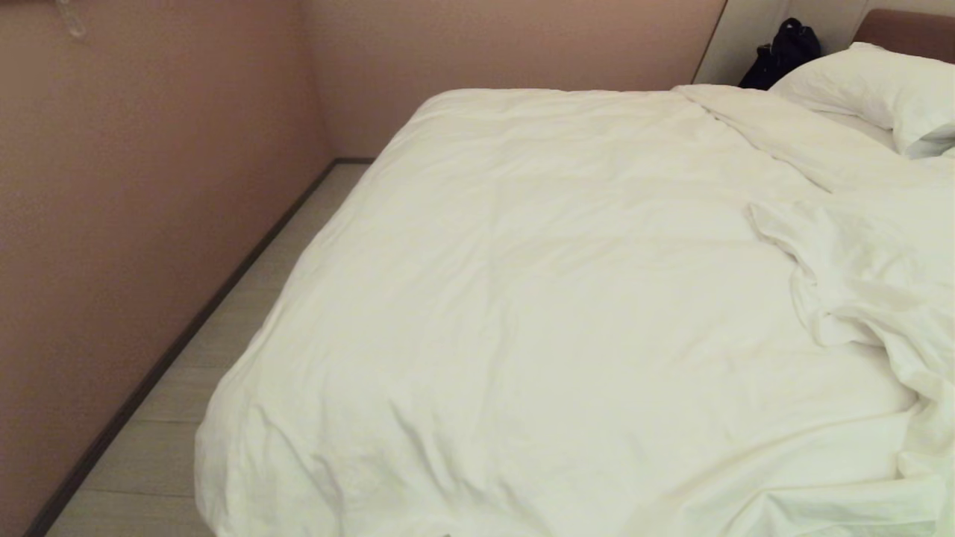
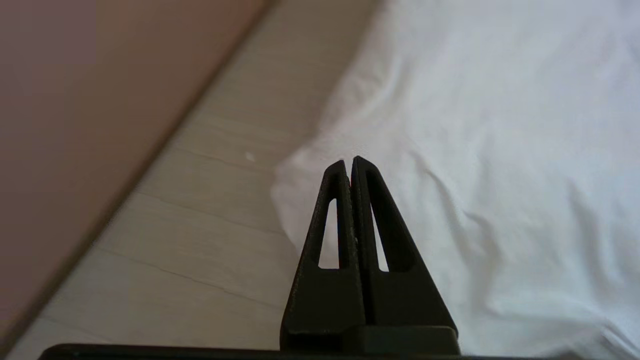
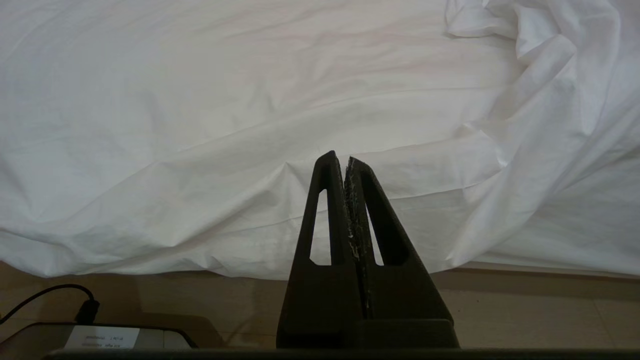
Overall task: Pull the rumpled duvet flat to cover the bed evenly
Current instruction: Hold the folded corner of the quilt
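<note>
Along the left of the room stands a plain pinkish-brown wall (image 1: 134, 224), met at its foot by a dark skirting strip (image 1: 186, 328) and a narrow run of pale wood-grain floor (image 1: 216, 350). Beside that strip lies the bed (image 1: 906, 26), a wide low double bed of which only the brownish padded headboard shows bare, at the far right corner. Over it spreads the duvet (image 1: 537, 298), a very large, thick, puffy white quilt in a creased cotton cover; its left edge hangs down the side of the bed toward the floor, its middle lies fairly smooth with shallow creases, and its right part is bunched into raised folds (image 1: 858, 261). Farther right, near the headboard, rests a plump white pillow (image 1: 873, 89), and just behind it a small black bag (image 1: 783, 52) stands against the wall.

Neither arm appears in the head view. Seen from its own wrist camera, the left gripper (image 2: 349, 161), a pair of black slotted tapering fingers, hangs over the duvet's left edge where the cloth meets the floor; its fingers are pressed together and hold nothing. Seen likewise, the right gripper (image 3: 340, 156) sits low, facing the near hanging edge of the duvet above a strip of tan floor (image 3: 525, 310); its fingers are also pressed together and empty. Beside it lie a black cable (image 3: 45, 295) and a dark device with a white label (image 3: 100, 337).
</note>
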### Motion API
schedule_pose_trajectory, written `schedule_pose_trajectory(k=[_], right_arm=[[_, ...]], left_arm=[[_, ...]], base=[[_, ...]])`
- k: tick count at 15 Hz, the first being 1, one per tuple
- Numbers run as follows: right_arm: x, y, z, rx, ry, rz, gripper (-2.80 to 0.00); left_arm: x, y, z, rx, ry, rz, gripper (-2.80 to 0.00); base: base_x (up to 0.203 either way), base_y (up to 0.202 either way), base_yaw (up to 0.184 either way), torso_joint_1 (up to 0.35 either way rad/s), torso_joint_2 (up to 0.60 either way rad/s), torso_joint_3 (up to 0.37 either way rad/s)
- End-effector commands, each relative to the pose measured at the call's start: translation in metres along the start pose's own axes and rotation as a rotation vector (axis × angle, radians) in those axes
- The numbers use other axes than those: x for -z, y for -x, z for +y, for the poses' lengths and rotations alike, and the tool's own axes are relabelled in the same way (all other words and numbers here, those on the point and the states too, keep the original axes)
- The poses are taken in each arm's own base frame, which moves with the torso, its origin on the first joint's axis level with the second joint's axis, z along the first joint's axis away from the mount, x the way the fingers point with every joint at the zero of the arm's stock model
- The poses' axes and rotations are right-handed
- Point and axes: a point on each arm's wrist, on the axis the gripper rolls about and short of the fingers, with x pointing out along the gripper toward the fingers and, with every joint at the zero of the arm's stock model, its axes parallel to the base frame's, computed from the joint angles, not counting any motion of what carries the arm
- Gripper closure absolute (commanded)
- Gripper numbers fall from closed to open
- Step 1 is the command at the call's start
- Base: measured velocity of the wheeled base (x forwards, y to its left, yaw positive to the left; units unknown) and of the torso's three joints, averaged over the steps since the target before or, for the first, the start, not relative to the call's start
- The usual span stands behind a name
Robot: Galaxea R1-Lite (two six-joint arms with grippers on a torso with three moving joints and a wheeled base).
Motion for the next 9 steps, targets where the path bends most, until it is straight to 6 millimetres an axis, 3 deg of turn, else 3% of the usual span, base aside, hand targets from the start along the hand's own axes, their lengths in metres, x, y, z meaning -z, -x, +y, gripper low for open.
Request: schedule_pose_trajectory(k=[1,4,9], right_arm=[[0.0,0.0,0.0,0.0,0.001,0.001,0.0],[0.0,0.0,0.0,-0.001,0.001,0.001,0.0],[0.0,0.0,0.0,-0.001,0.001,0.001,0.0]], left_arm=[[0.006,0.019,0.003,-0.095,0.0,-0.1,0.0],[0.013,0.024,0.004,-0.099,0.0,-0.131,0.0],[0.023,0.023,0.002,0.043,0.046,-0.11,0.0]], base=[[0.0,0.0,0.0,0.0,0.0,0.0],[0.0,0.0,0.0,0.0,0.0,0.0],[0.0,0.0,0.0,0.0,0.0,0.0]])
